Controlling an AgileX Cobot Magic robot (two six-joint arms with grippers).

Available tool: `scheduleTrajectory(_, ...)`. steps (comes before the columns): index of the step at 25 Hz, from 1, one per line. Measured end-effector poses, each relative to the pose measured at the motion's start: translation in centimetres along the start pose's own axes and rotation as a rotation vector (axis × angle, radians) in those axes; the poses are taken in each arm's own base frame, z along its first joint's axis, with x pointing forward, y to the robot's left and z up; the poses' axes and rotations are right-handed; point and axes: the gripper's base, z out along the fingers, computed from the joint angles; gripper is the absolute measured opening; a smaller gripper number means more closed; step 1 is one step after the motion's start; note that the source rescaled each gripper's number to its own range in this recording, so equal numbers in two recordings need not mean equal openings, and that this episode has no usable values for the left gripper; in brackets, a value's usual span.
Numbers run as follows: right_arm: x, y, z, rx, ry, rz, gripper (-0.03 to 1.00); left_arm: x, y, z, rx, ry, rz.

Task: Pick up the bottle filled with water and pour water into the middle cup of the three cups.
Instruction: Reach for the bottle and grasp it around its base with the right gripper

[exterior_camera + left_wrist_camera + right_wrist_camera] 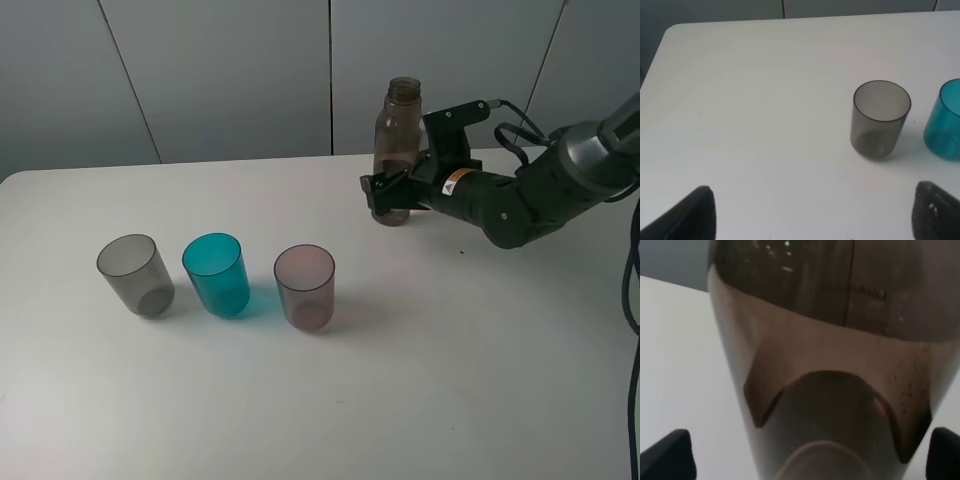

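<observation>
Smoky bottle inside right pincer, grey cup, teal cup, mauve cup apart

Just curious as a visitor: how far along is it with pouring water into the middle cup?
Reaching looks done: the right claw straddles the bottle low down, jaws apparently not yet clamped. In hand: the grasp. Left: lifting the upright bottle and pouring into the teal middle cup, which looks empty.

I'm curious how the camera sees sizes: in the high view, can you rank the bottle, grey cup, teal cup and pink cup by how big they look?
1. the bottle: clearly the tallest.
2. the grey cup, the teal cup and the pink cup: they look alike in size, so I won't rank them.
</observation>
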Motion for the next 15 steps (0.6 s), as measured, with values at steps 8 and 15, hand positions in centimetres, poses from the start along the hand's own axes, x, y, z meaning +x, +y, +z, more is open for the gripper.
scheduleTrajectory(8, -0.3, -0.1, 1.6, -0.002, -0.044, 0.004, 1.0, 0.0, 0.0, 0.0, 0.0, 0.0, 0.0)
scheduleTrajectory(15, -0.1, -0.1, 2.6, -0.004, -0.062, 0.033, 1.0, 0.0, 0.0, 0.0, 0.0, 0.0, 0.0)
